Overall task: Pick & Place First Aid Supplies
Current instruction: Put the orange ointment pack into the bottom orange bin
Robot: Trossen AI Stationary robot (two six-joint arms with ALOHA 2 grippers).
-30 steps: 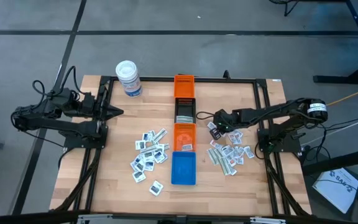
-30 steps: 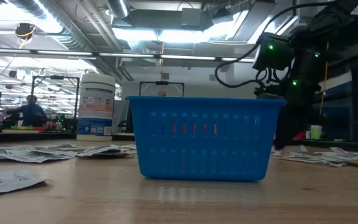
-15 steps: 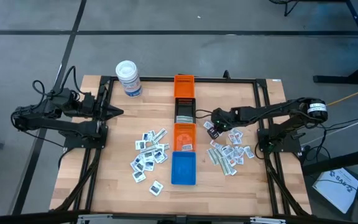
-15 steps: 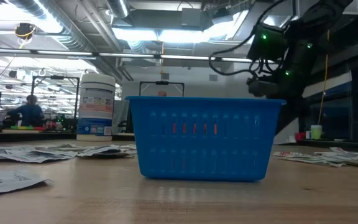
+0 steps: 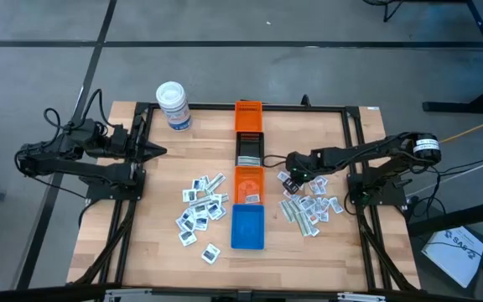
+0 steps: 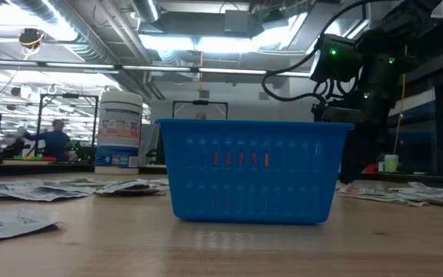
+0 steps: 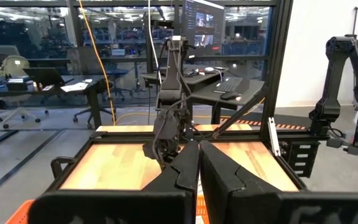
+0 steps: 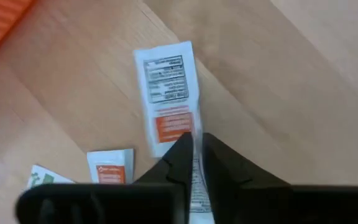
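Note:
First aid supplies lie in two heaps of small white packets on the wooden table: one left of the bins [image 5: 201,205], one right of them [image 5: 310,205] with pale strips [image 5: 296,214]. My right gripper [image 5: 288,174] points steeply down at the right heap's far edge, beside the nearer orange bin [image 5: 249,183]. In the right wrist view its fingers [image 8: 196,138] stand a narrow gap apart over a white packet with orange print [image 8: 166,93] that lies flat on the wood. My left gripper [image 5: 159,152] hangs shut and level at the table's left edge [image 7: 199,144]. My right gripper stands over the near end of the white packet [image 8: 196,174], whose printed face shows through the narrow gap between the fingers. The fingers come from above, slanting down. Whether the fingertips touch the packet I cannot tell. The packet lies flat on the table.
Several bins stand in a row down the table's middle: orange [image 5: 248,115], black [image 5: 249,149], orange, then blue [image 5: 247,226] nearest. A white tub with a blue label [image 5: 173,106] stands at the far left. Another small packet [image 8: 109,167] lies beside my right gripper.
My right gripper has rolled a little about its own line while staying over the far edge of the right heap. The bins lie as before, but the packet by my right gripper has shifted a little.

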